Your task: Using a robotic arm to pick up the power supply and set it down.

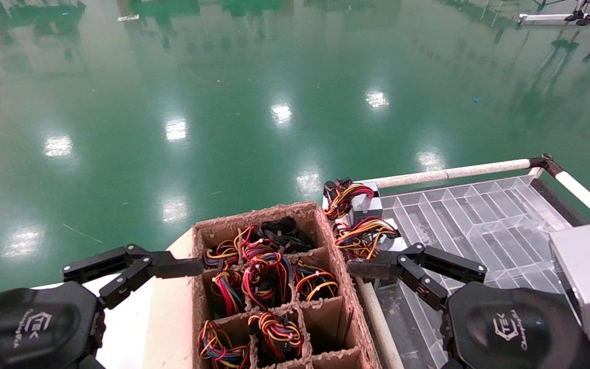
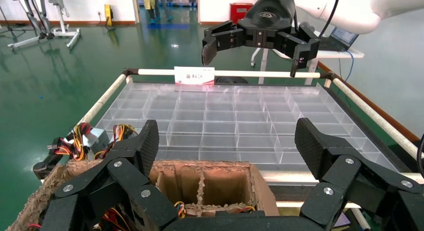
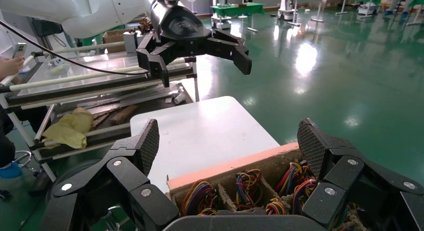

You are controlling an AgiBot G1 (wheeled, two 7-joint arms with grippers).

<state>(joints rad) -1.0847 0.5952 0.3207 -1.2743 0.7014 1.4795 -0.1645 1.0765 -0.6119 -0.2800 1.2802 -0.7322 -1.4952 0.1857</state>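
Two power supplies (image 1: 365, 206) (image 1: 364, 237), small silver boxes with looped red, yellow and orange wires, lie in the clear tray's cells nearest the cardboard box; one also shows in the left wrist view (image 2: 92, 138). More wire bundles fill several cells of the brown divided box (image 1: 274, 287). My left gripper (image 2: 227, 141) hovers open and empty over the box's left side, one finger (image 1: 172, 267) at its rim. My right gripper (image 3: 227, 141) is open and empty over the box's right edge. Its finger (image 1: 372, 267) is just in front of the nearer supply.
The clear compartment tray (image 1: 479, 220) sits to the right of the box, framed by white rails (image 1: 454, 171), with a label (image 2: 194, 75) on the far rail. A white table (image 3: 200, 131) holds the box. Green floor lies beyond. Shelving and a person's hand (image 3: 10, 66) show in the right wrist view.
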